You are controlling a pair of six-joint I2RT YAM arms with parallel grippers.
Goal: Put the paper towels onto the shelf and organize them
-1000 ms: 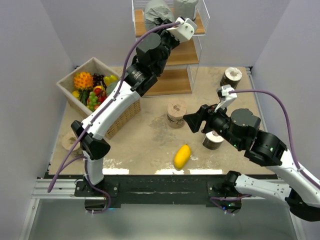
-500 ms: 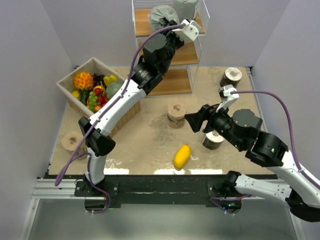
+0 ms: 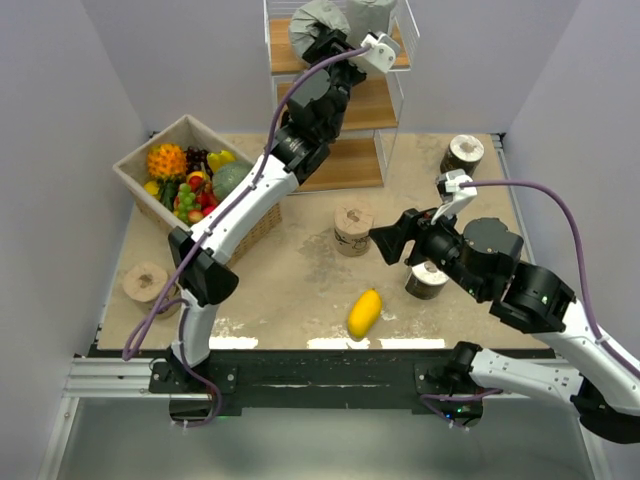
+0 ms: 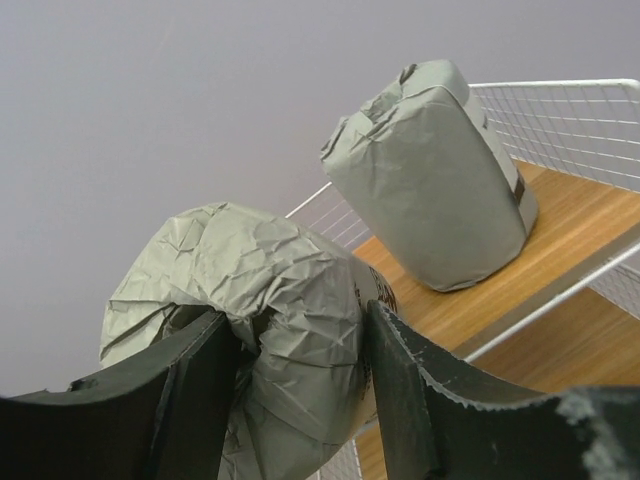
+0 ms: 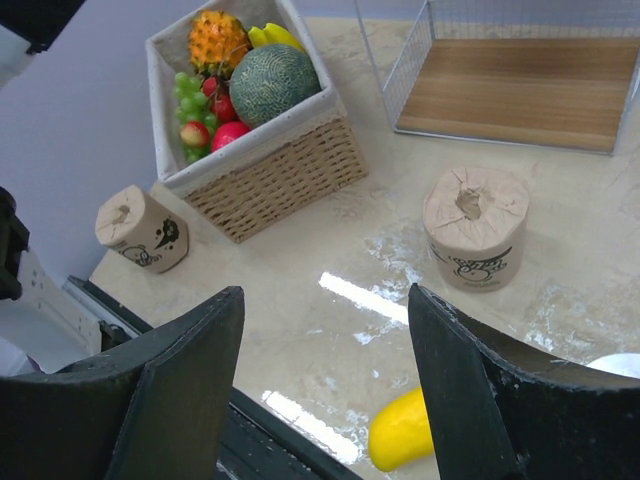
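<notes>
- The desk (image 3: pixel 300 290) carries four rolls that are not yet on the shelf. A tan roll (image 3: pixel 352 228) is near the middle and a second tan roll (image 3: pixel 146 282) is by the left edge. A dark roll (image 3: pixel 462 153) is in the far right corner and a second dark roll (image 3: pixel 427 280) is toward the right edge.
- The shelf (image 3: pixel 375 105) stands at the far edge of the desk. The step in hand, as I judge it, is to set a grey roll on its top board.
- The left arm (image 3: pixel 250 200) reaches up to that board. The left jaws stand on both sides of the grey roll's wall, one finger in the core hole and one outside, close to its wrap. I cannot tell if they press it.
- Whether the grey roll rests fully on the board is hidden. To do this well, the roll should sit inside the board's near edge before the jaws open wide.
- After that, the arm should draw straight back and not sweep sideways, because the second grey roll (image 4: pixel 435 180) is just beside it, farther in on the board.
- The right jaws are wide and hold nothing. They hang over the desk near the first tan roll, which I think is the natural next pick.
- The basket (image 3: pixel 130 165) by the far left corner and the mango (image 3: pixel 364 312) near the near edge should not be disturbed.
</notes>
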